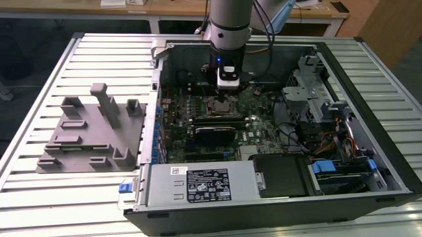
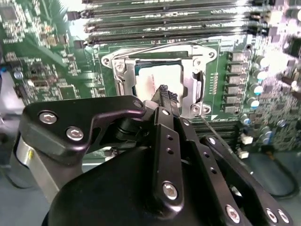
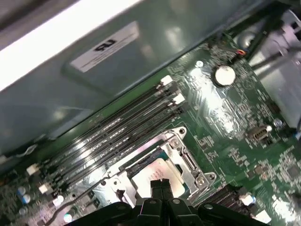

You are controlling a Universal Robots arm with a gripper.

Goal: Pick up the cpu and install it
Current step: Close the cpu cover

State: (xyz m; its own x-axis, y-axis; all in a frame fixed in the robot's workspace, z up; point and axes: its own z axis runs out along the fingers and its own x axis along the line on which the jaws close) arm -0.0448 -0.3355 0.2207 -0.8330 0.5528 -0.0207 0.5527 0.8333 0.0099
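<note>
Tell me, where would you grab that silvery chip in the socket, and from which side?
Probably by two opposite edges of the cpu, pinched from straight above. It lies flat and thin inside the socket frame, whose metal sides seem to block any sideways approach.

Cut off at the exterior view's top edge: arm. Partly covered by 2 fingertips (pressed together) in both wrist views: cpu.

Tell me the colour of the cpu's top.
Silvery white. The cpu shows it best in the second wrist view.
</note>
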